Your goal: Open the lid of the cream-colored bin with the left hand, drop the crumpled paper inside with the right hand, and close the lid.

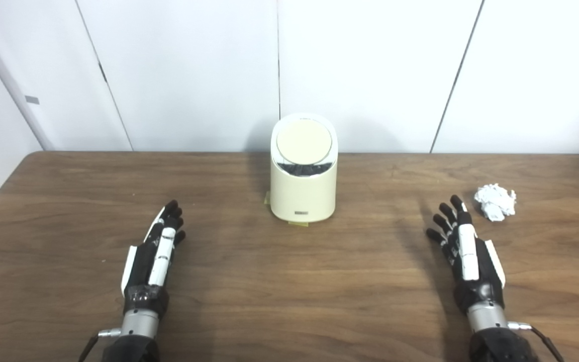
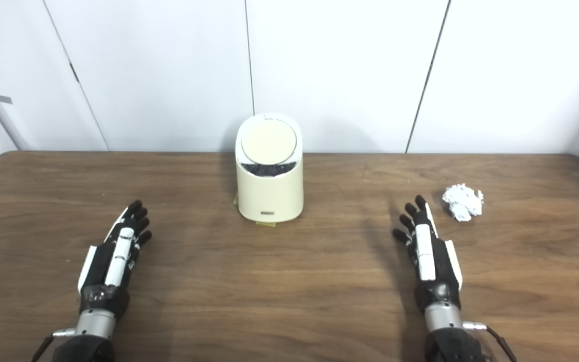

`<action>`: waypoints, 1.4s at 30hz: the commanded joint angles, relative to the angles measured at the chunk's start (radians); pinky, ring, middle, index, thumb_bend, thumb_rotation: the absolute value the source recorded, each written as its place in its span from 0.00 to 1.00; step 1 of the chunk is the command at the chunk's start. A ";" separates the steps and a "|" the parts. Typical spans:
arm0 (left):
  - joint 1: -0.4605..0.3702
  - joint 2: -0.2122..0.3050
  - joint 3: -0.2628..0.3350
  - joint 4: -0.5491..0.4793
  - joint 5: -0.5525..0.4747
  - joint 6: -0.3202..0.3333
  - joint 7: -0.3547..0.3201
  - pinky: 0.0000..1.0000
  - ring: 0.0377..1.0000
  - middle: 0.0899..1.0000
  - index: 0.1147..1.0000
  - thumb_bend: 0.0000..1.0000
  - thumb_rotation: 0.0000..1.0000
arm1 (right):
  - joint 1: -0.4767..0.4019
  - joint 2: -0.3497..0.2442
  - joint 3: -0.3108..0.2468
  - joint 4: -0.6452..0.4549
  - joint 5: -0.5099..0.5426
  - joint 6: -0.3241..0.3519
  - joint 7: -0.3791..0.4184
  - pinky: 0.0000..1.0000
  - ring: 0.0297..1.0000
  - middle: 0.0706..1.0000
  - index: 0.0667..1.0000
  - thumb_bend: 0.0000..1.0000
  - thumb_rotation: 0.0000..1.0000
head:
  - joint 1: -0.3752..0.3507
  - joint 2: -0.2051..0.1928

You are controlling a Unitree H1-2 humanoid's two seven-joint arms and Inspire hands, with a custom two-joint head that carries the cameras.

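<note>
Your crumpled paper point(image 1: 495, 201) near the counter's point(image 1: 289, 301) right edge, just beyond your right robot hand point(image 1: 468, 251), fingers spread, empty, left robot hand point(image 1: 154, 251) likewise empty, cream bin point(image 1: 303, 171) mid-counter toward the far edge, lid point(image 1: 304, 142) down.

Cream bin point(image 1: 303, 188) mid-table, lid point(image 1: 304, 143) down, crumpled paper point(image 1: 494, 201) just beyond empty right hand point(image 1: 468, 251)

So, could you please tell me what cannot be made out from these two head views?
- Inside of the cream-colored bin: hidden in both views by its round lid.
- Small label low on the bin's front: too small to read.
- Palms of the left hand and right hand: turned away from both cameras.
- Both arms: cut off by the bottom edge.
</note>
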 commanded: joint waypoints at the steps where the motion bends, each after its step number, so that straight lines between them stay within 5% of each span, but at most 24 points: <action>1: -0.013 0.002 0.003 -0.041 -0.012 -0.004 -0.001 0.98 0.95 0.94 0.97 0.41 0.78 | -0.009 -0.004 0.005 -0.011 -0.005 0.004 0.009 0.95 0.93 0.95 0.98 0.61 1.00 | 0.001 0.003; 17: -0.013 0.013 -0.004 -0.025 0.008 -0.011 -0.001 0.96 0.94 0.93 0.95 0.43 0.76 | -0.010 0.003 0.015 -0.010 -0.018 0.006 0.001 0.93 0.93 0.94 0.98 0.61 1.00 | -0.008 -0.010; 24: -0.008 0.030 -0.035 -0.021 0.047 -0.012 -0.012 1.00 0.97 0.95 0.98 0.44 0.53 | 0.000 0.002 0.026 -0.009 -0.018 0.002 0.008 0.97 0.94 0.95 0.99 0.60 1.00 | -0.024 -0.036; 27: -0.017 0.023 -0.052 -0.057 0.118 0.033 0.026 0.96 0.94 0.92 0.96 0.47 0.41 | 0.008 -0.001 0.027 -0.013 -0.020 0.007 0.008 0.97 0.94 0.95 0.98 0.60 0.99 | -0.022 -0.047; 33: -0.127 0.047 -0.094 -0.109 0.228 0.155 0.029 0.92 0.91 0.90 0.95 0.61 0.35 | 0.013 -0.006 0.029 0.009 -0.021 -0.012 0.012 0.98 0.94 0.94 0.98 0.57 1.00 | -0.013 -0.077; 37: -0.238 0.083 -0.153 -0.145 0.276 0.290 -0.029 0.92 0.91 0.90 0.95 0.64 0.43 | 0.020 -0.023 0.048 0.018 -0.076 -0.031 0.005 0.94 0.92 0.94 0.99 0.54 1.00 | -0.020 -0.095; 42: -0.353 0.094 -0.206 -0.123 0.329 0.338 -0.040 0.87 0.89 0.91 0.95 0.65 0.47 | 0.028 -0.027 0.053 0.019 -0.097 -0.031 0.002 0.92 0.92 0.94 0.99 0.52 1.00 | -0.023 -0.102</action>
